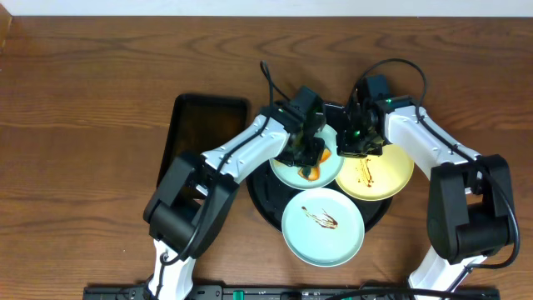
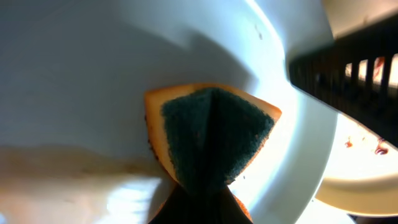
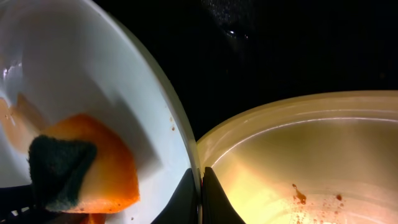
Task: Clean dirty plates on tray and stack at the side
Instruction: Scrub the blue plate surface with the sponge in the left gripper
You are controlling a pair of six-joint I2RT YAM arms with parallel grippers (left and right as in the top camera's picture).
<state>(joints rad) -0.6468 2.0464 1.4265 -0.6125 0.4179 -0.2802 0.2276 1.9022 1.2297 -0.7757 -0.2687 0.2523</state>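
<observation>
On the table, the tray held the front mint plate, the yellow plate and the back mint plate. My left tool pinched a sponge against the back mint plate. My right tool was clamped on its rim.

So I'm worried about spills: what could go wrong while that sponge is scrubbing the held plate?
1. The right gripper pinches only the rim of the scrubbed mint plate; the left gripper, pushing with the sponge, might twist it free on the glossy tray.
2. The sauce-streaked yellow plate lies right beside that rim, so a slip could knock it or smear sauce.
</observation>
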